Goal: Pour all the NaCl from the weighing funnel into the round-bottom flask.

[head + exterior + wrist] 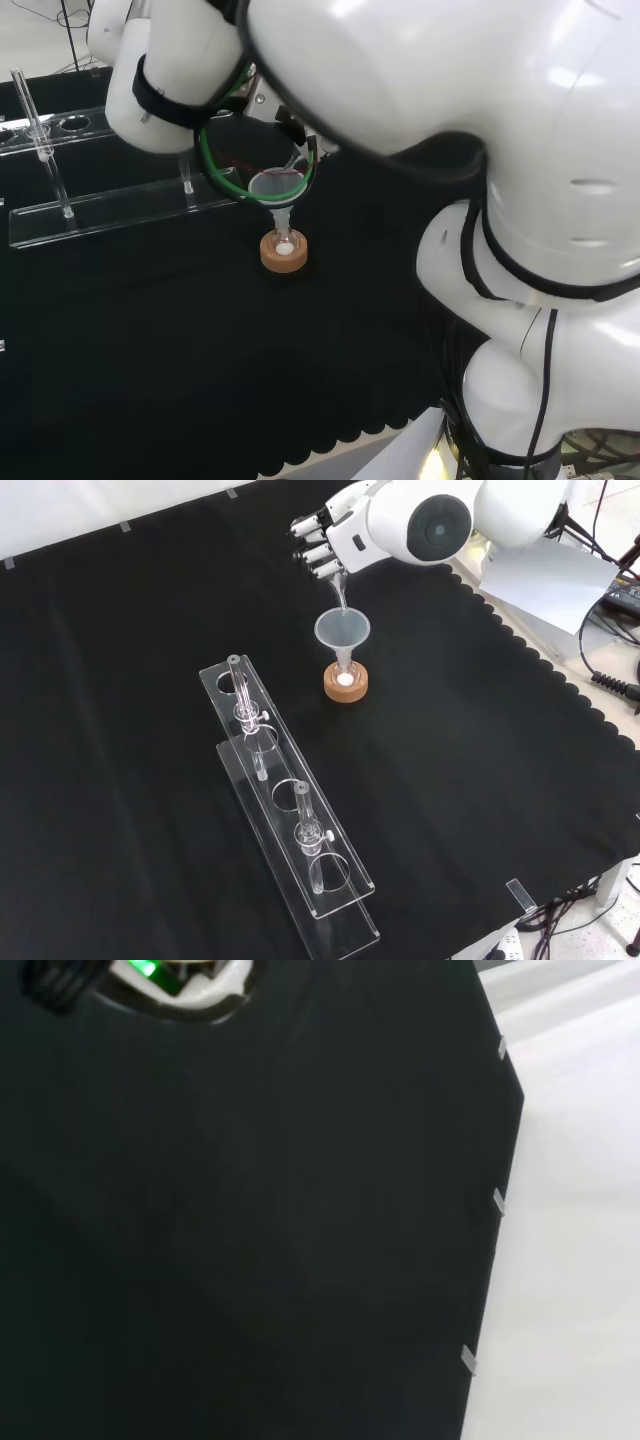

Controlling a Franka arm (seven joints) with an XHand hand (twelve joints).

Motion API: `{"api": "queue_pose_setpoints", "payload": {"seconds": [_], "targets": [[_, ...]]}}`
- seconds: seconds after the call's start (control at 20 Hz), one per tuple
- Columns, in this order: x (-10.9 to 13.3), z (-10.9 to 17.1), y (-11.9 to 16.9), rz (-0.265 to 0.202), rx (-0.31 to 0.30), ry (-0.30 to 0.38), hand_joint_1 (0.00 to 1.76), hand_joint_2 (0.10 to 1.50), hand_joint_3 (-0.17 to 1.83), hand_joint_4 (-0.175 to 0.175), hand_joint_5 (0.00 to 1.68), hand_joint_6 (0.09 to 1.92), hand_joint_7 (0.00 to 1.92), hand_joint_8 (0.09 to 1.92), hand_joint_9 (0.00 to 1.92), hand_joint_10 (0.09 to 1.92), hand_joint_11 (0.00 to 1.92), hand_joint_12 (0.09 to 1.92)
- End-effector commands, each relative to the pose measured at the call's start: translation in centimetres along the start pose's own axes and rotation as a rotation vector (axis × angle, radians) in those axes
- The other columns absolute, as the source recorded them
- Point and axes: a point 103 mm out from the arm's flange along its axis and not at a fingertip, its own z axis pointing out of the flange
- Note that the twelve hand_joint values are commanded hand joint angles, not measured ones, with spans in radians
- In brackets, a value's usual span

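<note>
Hand [325, 542] fingers curled round weighing funnel [340, 588], tipped spout-down into wide funnel [343, 632] so salt drops into flask [346, 677] on cork ring [346, 690].

Hand [335, 540] raised, fingers curled, wrist tilted.

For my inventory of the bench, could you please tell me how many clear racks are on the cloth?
1. In the front view it stands left of the cork stand and nearer: a holed top plate above a base plate. None seems hidden.
</note>
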Motion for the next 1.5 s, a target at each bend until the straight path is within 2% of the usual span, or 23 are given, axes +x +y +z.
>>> {"api": "queue_pose_setpoints", "payload": {"seconds": [0.05,1.5], "targets": [[0.1,-0.3,0.0,0.001,0.004,-0.025,1.06,0.70,0.77,0.175,1.07,1.08,0.73,0.62,1.11,0.39,0.78,1.08],[0.5,-1.7,-0.5,0.017,0.007,-0.228,1.06,0.70,0.78,0.175,1.07,1.08,0.73,0.62,1.11,0.39,0.78,1.08]]}}
